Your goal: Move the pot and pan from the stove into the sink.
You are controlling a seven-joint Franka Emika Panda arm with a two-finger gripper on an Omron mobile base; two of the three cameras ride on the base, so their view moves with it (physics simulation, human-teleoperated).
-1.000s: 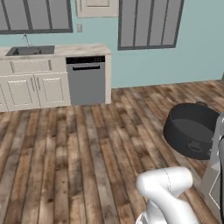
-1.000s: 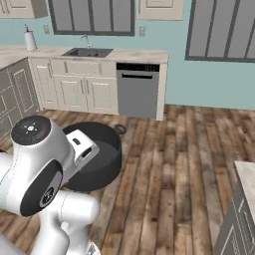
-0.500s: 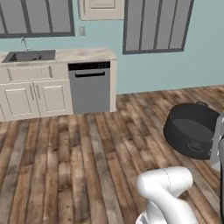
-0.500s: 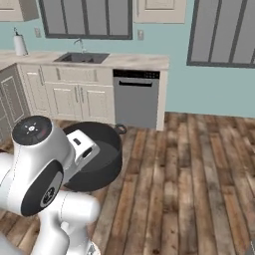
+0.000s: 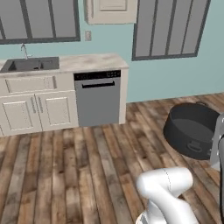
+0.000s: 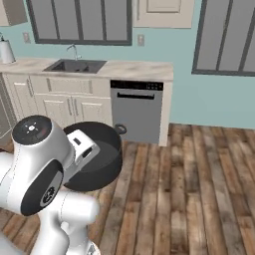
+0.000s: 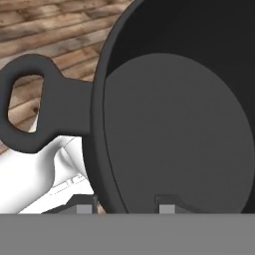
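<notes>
A wood-plank floor (image 5: 65,175) ran from my base to the far wall, and nothing lay on its bare boards. Against that wall stood a pale marbled counter (image 5: 94,62) over white cabinets (image 5: 30,109) and a grey dishwasher (image 5: 98,98). The sink (image 6: 74,65) sat recessed in it, with a faucet (image 6: 73,50) behind. At the counter's left end stood what looked like a white canister (image 6: 6,51).

Pot (image 7: 174,124) cut off by hand view edges.
</notes>
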